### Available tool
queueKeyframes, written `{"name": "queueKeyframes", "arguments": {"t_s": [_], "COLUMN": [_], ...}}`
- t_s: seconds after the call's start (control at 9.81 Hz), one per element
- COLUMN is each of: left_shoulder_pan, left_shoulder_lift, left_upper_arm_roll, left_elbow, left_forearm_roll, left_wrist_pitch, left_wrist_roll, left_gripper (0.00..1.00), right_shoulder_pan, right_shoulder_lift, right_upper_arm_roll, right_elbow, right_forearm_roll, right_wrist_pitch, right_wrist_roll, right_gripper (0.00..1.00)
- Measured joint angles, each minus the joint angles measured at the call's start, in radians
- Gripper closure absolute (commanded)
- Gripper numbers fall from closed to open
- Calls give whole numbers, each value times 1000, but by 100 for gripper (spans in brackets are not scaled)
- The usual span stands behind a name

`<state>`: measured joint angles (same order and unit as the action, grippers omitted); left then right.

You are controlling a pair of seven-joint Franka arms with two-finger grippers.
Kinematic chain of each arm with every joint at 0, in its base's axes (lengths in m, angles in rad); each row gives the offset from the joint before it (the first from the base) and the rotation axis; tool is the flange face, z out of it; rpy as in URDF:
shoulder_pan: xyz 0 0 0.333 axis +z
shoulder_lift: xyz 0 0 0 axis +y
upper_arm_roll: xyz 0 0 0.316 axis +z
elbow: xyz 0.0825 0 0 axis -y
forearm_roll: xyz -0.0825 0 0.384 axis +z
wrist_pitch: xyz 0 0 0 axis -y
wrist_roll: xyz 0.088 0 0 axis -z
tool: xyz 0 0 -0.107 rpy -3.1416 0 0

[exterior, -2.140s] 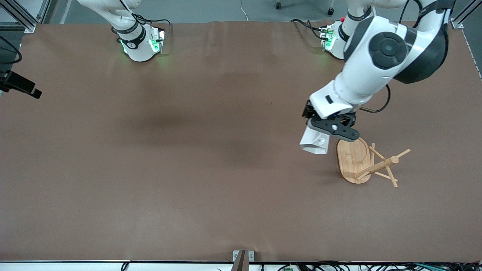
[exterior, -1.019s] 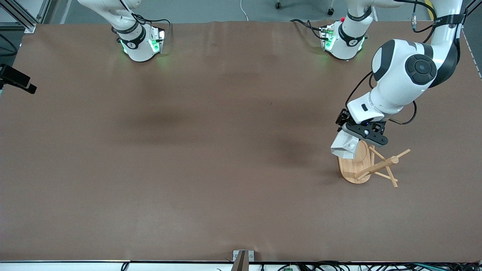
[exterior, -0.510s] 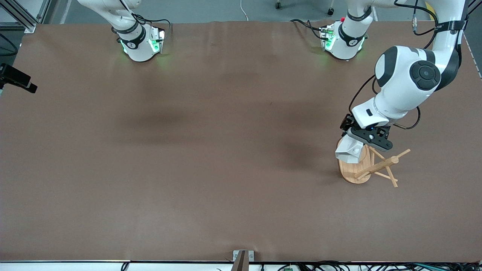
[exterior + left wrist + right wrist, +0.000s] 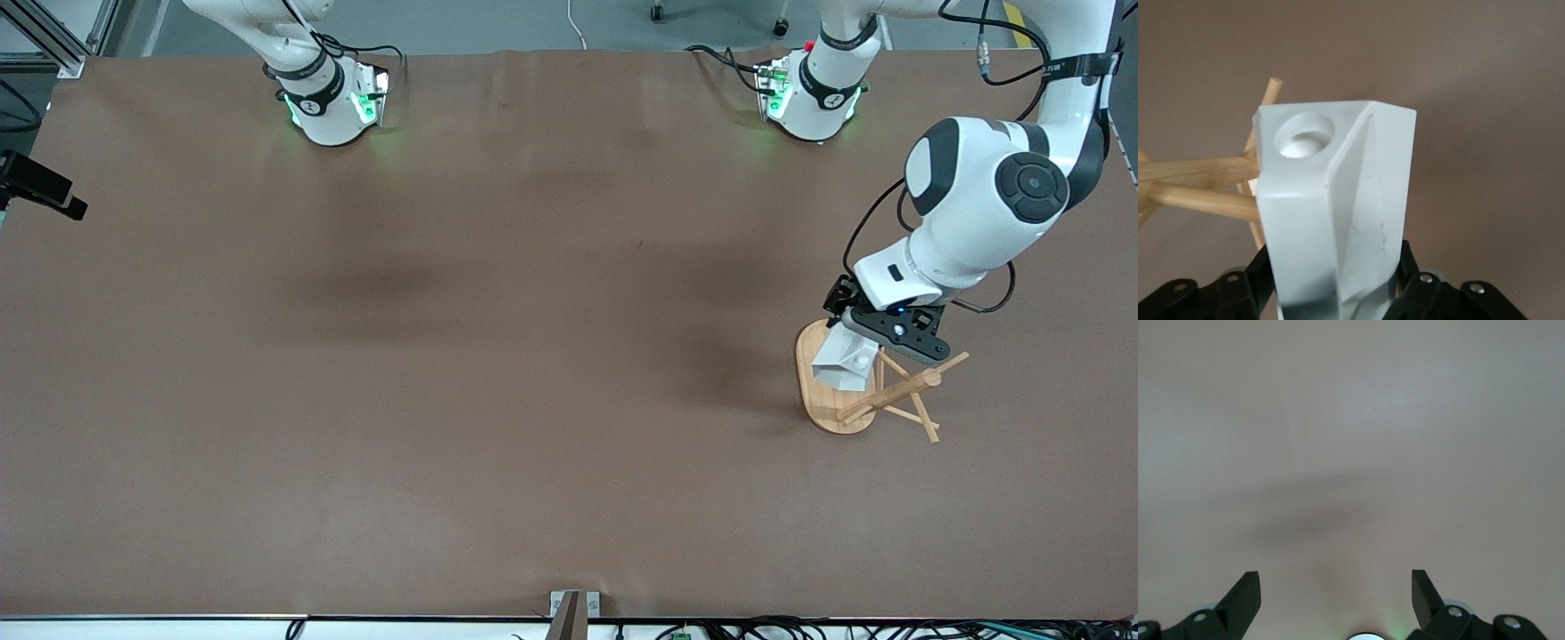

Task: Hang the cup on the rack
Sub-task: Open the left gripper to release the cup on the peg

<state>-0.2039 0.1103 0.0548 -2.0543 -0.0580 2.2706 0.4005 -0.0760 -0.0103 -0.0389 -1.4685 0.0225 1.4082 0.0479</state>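
The white faceted cup (image 4: 843,364) is held in my left gripper (image 4: 855,347), which is shut on it over the bamboo rack's oval base (image 4: 820,402). The rack's post and slanted pegs (image 4: 900,389) stand just beside the cup, toward the left arm's end of the table. In the left wrist view the cup (image 4: 1338,213) fills the middle, gripped between both fingers (image 4: 1405,270). Its handle tab with the round hole (image 4: 1301,137) is close by the pegs (image 4: 1198,173), and no peg passes through the hole. My right gripper (image 4: 1336,597) is open and empty over bare table.
The brown table (image 4: 498,373) stretches wide toward the right arm's end. The arm bases (image 4: 331,102) stand along the edge farthest from the front camera. A metal bracket (image 4: 573,609) sits at the nearest edge.
My left gripper has carried the cup toward the left arm's end of the table and lower, from beside the rack's base to over it, close to the pegs. The right arm stays.
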Motion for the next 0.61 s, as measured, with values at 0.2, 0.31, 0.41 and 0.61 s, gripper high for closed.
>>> {"name": "queueKeyframes", "arguments": {"t_s": [0.2, 0.31, 0.41, 0.61], "left_shoulder_pan": [13, 15, 15, 22], "left_shoulder_lift": [5, 9, 17, 33], "left_upper_arm_roll": [10, 10, 10, 10], "left_elbow": [-1, -2, -3, -3], "left_forearm_roll": [0, 0, -1, -10], "left_wrist_pitch": [5, 9, 15, 28], "left_wrist_roll": [25, 27, 27, 26], "left_gripper": [97, 87, 48, 0], "right_shoulder_pan": [0, 0, 0, 0], "right_shoulder_lift": [0, 0, 0, 0], "right_upper_arm_roll": [0, 0, 0, 0], "right_elbow": [0, 0, 0, 0], "right_forearm_roll": [0, 0, 0, 0], "right_wrist_pitch": [0, 0, 0, 0], "right_wrist_roll": [0, 0, 0, 0], "right_gripper": [0, 0, 0, 0]}}
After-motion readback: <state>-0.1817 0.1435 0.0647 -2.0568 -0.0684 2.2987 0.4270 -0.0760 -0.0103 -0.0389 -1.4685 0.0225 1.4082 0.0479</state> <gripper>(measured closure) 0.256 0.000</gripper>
